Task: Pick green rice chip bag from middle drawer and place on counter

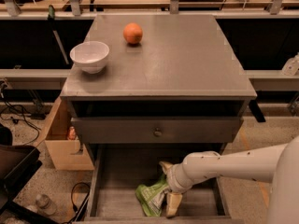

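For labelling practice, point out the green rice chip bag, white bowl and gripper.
green rice chip bag (148, 198), camera view, green foil middle
white bowl (89, 65), camera view, outer wall
gripper (166, 189), camera view, its front end, inside the middle drawer (120, 181)

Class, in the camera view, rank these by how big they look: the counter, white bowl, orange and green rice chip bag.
Largest: counter.
Tied: white bowl and green rice chip bag look alike; the gripper, down in the middle drawer, covers part of the bag, so I leave them unranked.
Smallest: orange.
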